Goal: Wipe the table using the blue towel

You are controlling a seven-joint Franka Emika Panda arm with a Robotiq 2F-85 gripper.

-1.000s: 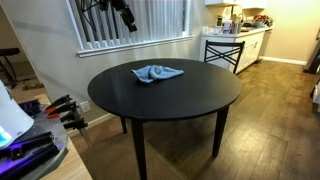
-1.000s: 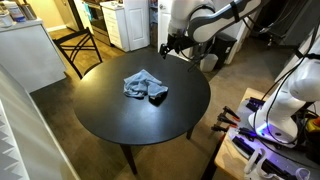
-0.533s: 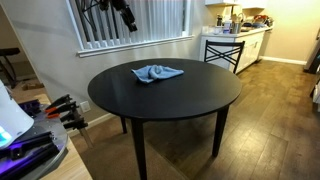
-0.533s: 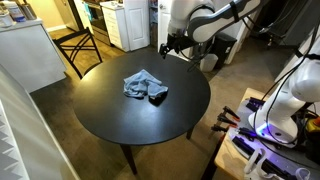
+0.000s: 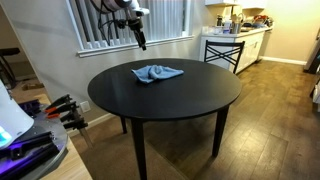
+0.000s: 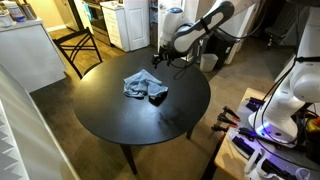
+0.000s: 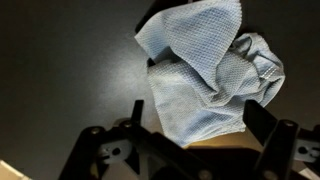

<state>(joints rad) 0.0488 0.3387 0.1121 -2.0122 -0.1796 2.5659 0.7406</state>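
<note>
**A:** Which way does the cloth lie from your tool?

**B:** Below my tool [image 7: 193, 112] and a little ahead of it. In the wrist view the blue towel [image 7: 205, 70] spans the gap between my fingers and runs on beyond them. In both exterior views it sits crumpled on the dark tabletop [image 5: 175, 105], on the half nearer my tool.

**A:** Are you touching it?

**B:** No. My tool [image 6: 160, 60] hangs in the air above the tabletop [image 6: 125, 120], with clear space down to the blue towel [image 6: 145, 86]. The fingers are spread wide and grip nothing.

**A:** Does it have a long axis to line up with?

**B:** None that I can tell. It is a rumpled heap with raised folds.

**A:** And your pose?

**B:** My arm reaches in over the edge with the wrist tipped down and the fingers aimed at the cloth. I judge the move to be mostly a descent, with a slight push forward.
</note>
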